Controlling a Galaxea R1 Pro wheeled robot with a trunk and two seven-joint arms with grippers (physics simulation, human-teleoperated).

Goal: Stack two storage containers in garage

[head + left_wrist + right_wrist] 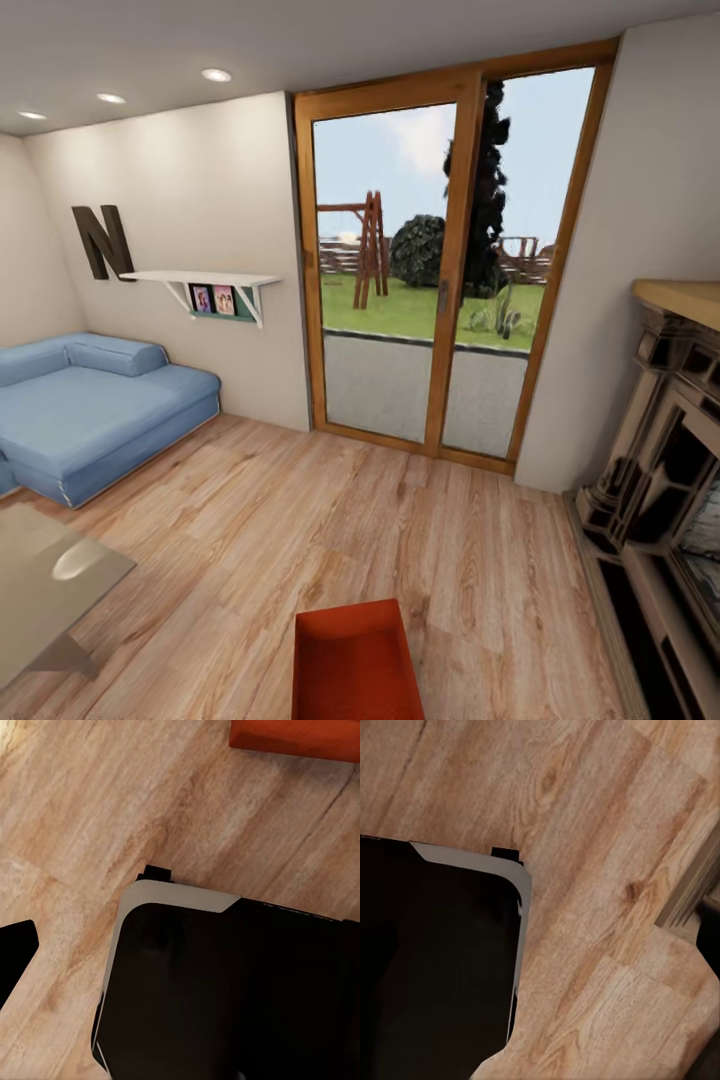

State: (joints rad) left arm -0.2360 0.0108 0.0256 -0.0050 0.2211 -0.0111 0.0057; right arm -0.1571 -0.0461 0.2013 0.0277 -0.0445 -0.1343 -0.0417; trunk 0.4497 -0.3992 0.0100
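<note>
One orange-red storage container [355,662] sits open-topped and empty on the light wood floor at the bottom middle of the head view, close in front of me. Its long wall [296,736] crosses a corner of the left wrist view, beyond my black base [232,990]. No second container is in sight. My left gripper's finger [16,958] is a dark tip at the frame's edge, with bare floor where the fingers would meet. In the right wrist view no fingers meet over the planks [600,870]. Both grippers hold nothing.
This is the living room. A blue sofa [90,410] stands at the left, a glass table [50,590] at the lower left, the fireplace [665,500] at the right and wood-framed glass doors [440,270] straight ahead. Wood floor [330,510] stretches between them.
</note>
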